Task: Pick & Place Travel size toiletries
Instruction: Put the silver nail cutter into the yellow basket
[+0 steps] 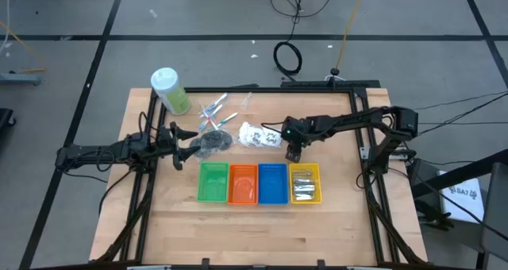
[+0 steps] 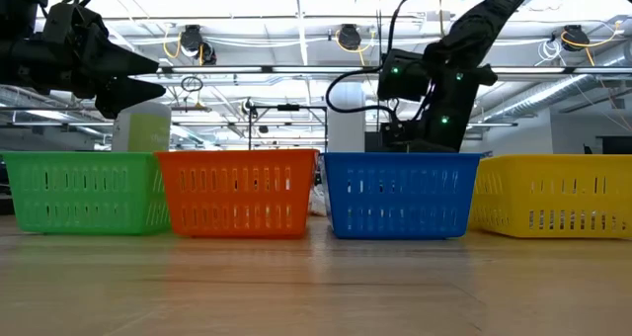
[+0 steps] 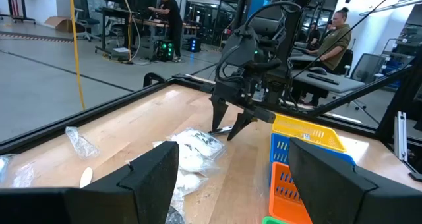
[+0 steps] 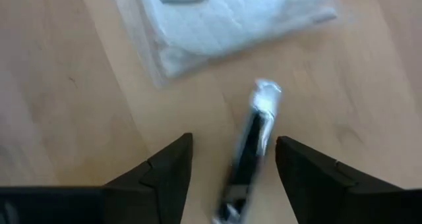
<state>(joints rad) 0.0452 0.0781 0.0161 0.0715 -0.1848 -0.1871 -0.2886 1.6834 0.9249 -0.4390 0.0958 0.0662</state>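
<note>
The right gripper [image 1: 293, 153] hung with its fingers spread and nothing between them, just behind the yellow bin [image 1: 305, 183] and beside the white packets [image 1: 260, 135]. In the right wrist view a thin dark stick with a white end [image 4: 249, 151] lay on the bare wood directly below the gap between the two fingers [image 4: 165, 178], not touched by either; it appeared blurred, so its markings could not be made out. Just beyond it lay a clear-wrapped white packet [image 4: 217, 20], flat and crinkled. The left gripper [image 1: 176, 143] waited with its fingers wide apart and empty over the left part of the counter [image 1: 238, 238], near a dark clear pouch [image 1: 213, 140]. More thin sticks [image 1: 216, 111] lay scattered behind the pouch, close to a large pale-green bottle [image 1: 171, 91] at the back left corner. Short silver-grey tubes [image 1: 303, 189] lay in the yellow bin. The green bin [image 1: 213, 183], orange bin [image 1: 243, 184] and blue bin [image 1: 272, 183] stood touching side by side in a row with the yellow one. The front half of the counter lay bare wood, and a black frame rail [image 1: 317, 88] ran along the back edge.
</note>
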